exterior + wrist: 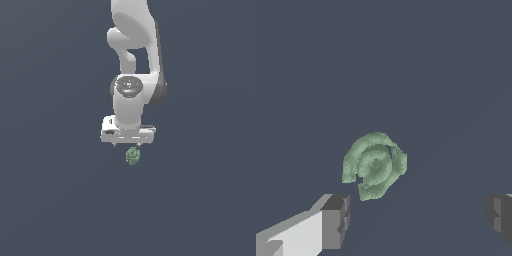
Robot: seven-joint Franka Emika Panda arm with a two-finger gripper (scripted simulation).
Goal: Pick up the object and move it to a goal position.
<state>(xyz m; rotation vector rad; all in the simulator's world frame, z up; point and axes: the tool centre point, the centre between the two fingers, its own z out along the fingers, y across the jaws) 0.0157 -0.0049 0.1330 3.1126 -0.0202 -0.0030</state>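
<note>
Gripper (pixel 416 217) hung above the green lump (pixel 375 165), jaws wide and empty; the lump sat on the dark floor just ahead of the fingers (pixel 336 220), not between them. Looked light, rigid, bumpy; best pinched across its narrow middle, probably.

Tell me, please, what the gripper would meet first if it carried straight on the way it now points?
Probably the pale green lump: the open gripper points down toward it, fingers apart. Whether it sits squarely between them is unclear.
</note>
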